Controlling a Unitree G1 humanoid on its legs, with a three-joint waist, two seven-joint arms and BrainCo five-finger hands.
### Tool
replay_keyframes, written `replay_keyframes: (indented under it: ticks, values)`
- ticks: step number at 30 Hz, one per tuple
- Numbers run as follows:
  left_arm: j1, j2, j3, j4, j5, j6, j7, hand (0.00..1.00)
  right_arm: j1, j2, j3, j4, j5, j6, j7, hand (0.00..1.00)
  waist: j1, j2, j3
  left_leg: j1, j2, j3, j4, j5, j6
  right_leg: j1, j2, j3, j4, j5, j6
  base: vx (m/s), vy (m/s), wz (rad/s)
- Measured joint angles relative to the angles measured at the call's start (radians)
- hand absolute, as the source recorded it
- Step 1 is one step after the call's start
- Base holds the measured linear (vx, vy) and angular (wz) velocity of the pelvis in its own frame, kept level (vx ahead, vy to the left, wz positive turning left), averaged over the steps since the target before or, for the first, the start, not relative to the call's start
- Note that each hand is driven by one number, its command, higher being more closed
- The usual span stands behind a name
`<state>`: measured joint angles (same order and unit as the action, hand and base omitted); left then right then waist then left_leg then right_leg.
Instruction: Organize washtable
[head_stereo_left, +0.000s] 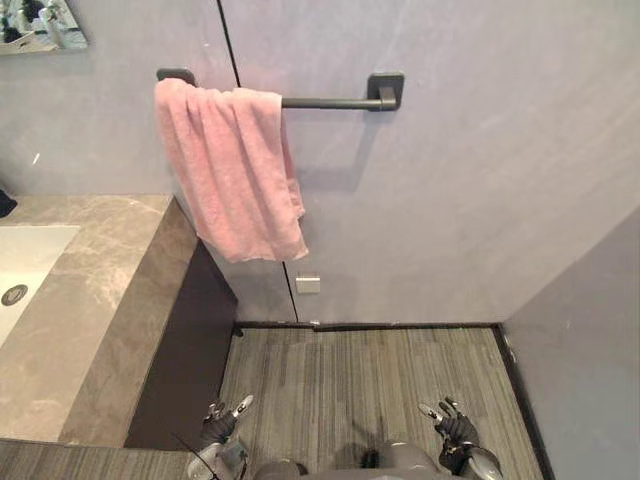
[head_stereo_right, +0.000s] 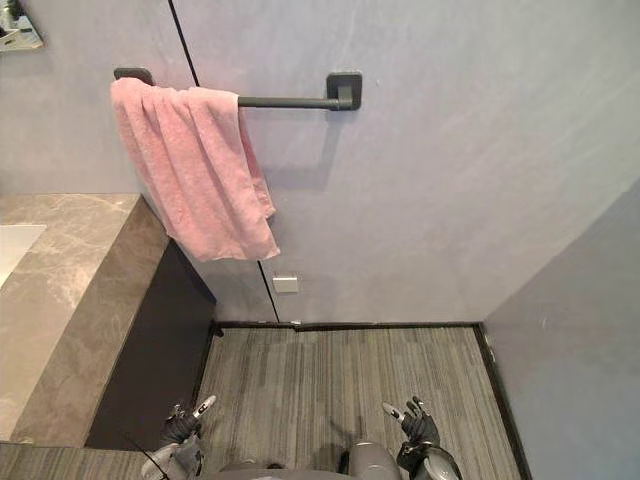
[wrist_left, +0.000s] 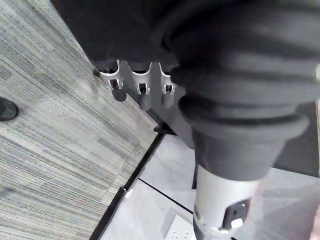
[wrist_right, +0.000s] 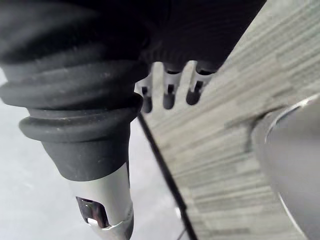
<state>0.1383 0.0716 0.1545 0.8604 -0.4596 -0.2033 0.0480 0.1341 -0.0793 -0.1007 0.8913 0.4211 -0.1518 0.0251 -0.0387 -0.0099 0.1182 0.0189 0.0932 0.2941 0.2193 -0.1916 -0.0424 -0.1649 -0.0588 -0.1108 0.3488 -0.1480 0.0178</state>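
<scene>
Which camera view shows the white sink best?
The left eye view: the sink appears with its drain in the stone counter. The right eye view catches a corner of it at the edge. Both wrist views face floor and wall.

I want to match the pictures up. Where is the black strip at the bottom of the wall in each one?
Left eye view: the strip runs across, just below the middle.
Right eye view: the same, slightly further left.
Left wrist view: slanting through the lower middle.
Right wrist view: slanting down the middle.
Shared landmark: the striped floor borders it everywhere.
</scene>
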Motion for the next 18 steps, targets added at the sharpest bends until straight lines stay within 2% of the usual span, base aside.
replay_keyframes:
  ticks: [1, 2, 4, 5, 8, 9, 10, 12, 15, 18]
  values:
    - [-0.012, -0.005, -0.011, 0.013, 0.003, 0.000, 0.000, 0.00, 0.004, -0.012, -0.001, 0.009, 0.000, 0.000, 0.000, 0.00, 0.007, 0.005, -0.009, -0.006, 0.022, -0.025, 0.028, -0.011, -0.016, 0.016, 0.008, -0.025, -0.007, -0.003, -0.022, 0.23, -0.187, 0.55]
    - [-0.014, -0.011, -0.010, 0.013, 0.003, 0.000, -0.002, 0.00, 0.004, -0.012, -0.001, 0.009, 0.000, -0.001, 0.000, 0.00, 0.012, 0.014, -0.011, -0.015, 0.035, -0.036, 0.048, -0.014, -0.020, 0.031, 0.014, -0.048, -0.023, -0.006, -0.026, 0.27, -0.231, 0.52]
    - [-0.037, -0.030, -0.010, 0.013, -0.002, 0.000, -0.002, 0.00, 0.005, -0.028, -0.012, 0.009, 0.002, -0.004, -0.001, 0.00, -0.002, 0.045, -0.001, -0.052, 0.066, -0.045, 0.114, -0.008, -0.029, 0.081, 0.022, -0.111, -0.069, 0.004, -0.043, 0.21, -0.165, 0.76]
    - [-0.048, -0.038, -0.010, 0.012, -0.003, -0.002, -0.002, 0.00, 0.011, -0.027, -0.025, 0.010, 0.003, -0.004, -0.002, 0.00, 0.001, 0.045, 0.001, -0.062, 0.075, -0.029, 0.140, 0.002, -0.045, 0.118, 0.013, -0.137, -0.102, 0.007, -0.049, 0.16, -0.093, 0.75]
    - [-0.048, -0.039, -0.023, 0.012, -0.003, -0.003, -0.003, 0.00, 0.003, -0.027, -0.048, 0.005, 0.011, -0.011, -0.004, 0.00, 0.003, 0.037, 0.005, -0.052, 0.097, 0.050, 0.107, 0.001, -0.041, 0.165, -0.015, -0.157, -0.131, 0.008, -0.050, 0.10, -0.035, 0.38]
    - [-0.046, -0.039, -0.028, 0.012, -0.001, -0.003, -0.004, 0.00, -0.004, -0.030, -0.051, 0.004, 0.011, -0.020, -0.005, 0.00, 0.003, 0.045, 0.002, -0.053, 0.097, 0.045, 0.053, 0.021, -0.039, 0.165, -0.020, -0.155, -0.131, 0.008, -0.049, 0.07, 0.053, 0.06]
    - [-0.046, -0.038, -0.029, 0.011, 0.000, -0.003, -0.003, 0.00, -0.014, -0.055, -0.051, 0.004, 0.010, -0.022, -0.005, 0.00, 0.004, 0.069, 0.001, -0.063, 0.102, 0.010, -0.012, 0.168, -0.032, 0.162, -0.005, -0.150, -0.137, 0.009, -0.040, 0.05, 0.100, -0.04]
    - [-0.048, -0.032, -0.028, 0.010, 0.000, -0.003, -0.002, 0.00, -0.019, -0.053, -0.049, -0.001, 0.010, -0.021, -0.005, 0.00, 0.007, 0.076, -0.006, -0.052, 0.094, -0.016, -0.039, 0.168, -0.040, 0.161, -0.003, -0.130, -0.160, 0.017, -0.018, 0.03, 0.123, -0.04]
    - [-0.048, -0.026, -0.029, 0.010, 0.000, -0.003, -0.002, 0.00, -0.021, -0.040, -0.050, -0.002, 0.010, -0.020, -0.008, 0.00, 0.009, 0.058, -0.006, -0.039, 0.082, -0.013, -0.087, 0.169, -0.041, 0.159, 0.002, -0.112, -0.194, 0.038, -0.008, -0.03, 0.075, -0.09]
    - [-0.039, -0.025, -0.030, 0.006, 0.000, -0.002, -0.002, 0.00, -0.020, -0.033, -0.050, -0.003, 0.010, -0.021, -0.009, 0.00, 0.010, 0.058, -0.009, 0.003, 0.075, 0.015, -0.153, 0.182, -0.055, 0.160, 0.009, -0.079, -0.217, 0.059, -0.003, -0.06, 0.063, -0.29]
